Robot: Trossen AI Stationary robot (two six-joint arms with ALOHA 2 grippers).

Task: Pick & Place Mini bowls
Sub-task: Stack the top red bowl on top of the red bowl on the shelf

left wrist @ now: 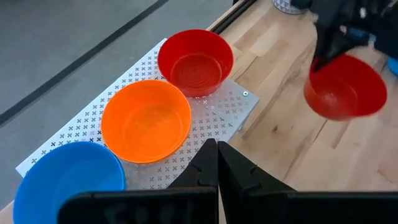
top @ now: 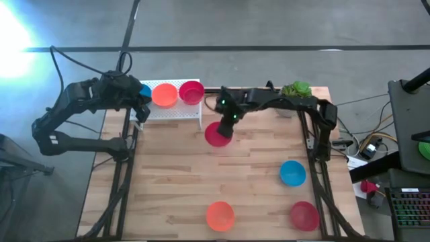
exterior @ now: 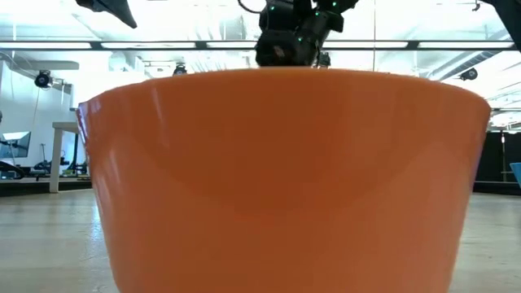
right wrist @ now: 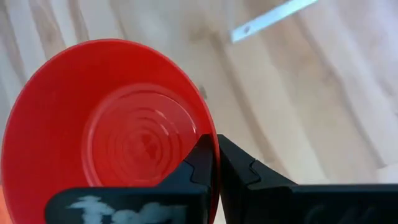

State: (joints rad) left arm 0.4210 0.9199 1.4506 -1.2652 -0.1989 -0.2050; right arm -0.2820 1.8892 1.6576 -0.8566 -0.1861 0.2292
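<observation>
Right gripper (right wrist: 214,163) was clamped on the rim of a glossy red plastic mini bowl (top: 216,134), held above the tabletop (top: 175,181) near the white perforated rack (top: 171,111) at the far edge. Left gripper (left wrist: 217,163) was closed, empty, over the rack.

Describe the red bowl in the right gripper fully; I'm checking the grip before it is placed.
The red bowl is a small, round, glossy plastic bowl with concentric rings in its flat bottom and nothing inside. The right gripper is shut on its rim, one finger inside the wall and one outside. The bowl looks raised above the wooden table, near the white perforated rack, mouth roughly upward, slightly tilted. Nothing else touches it.
</observation>
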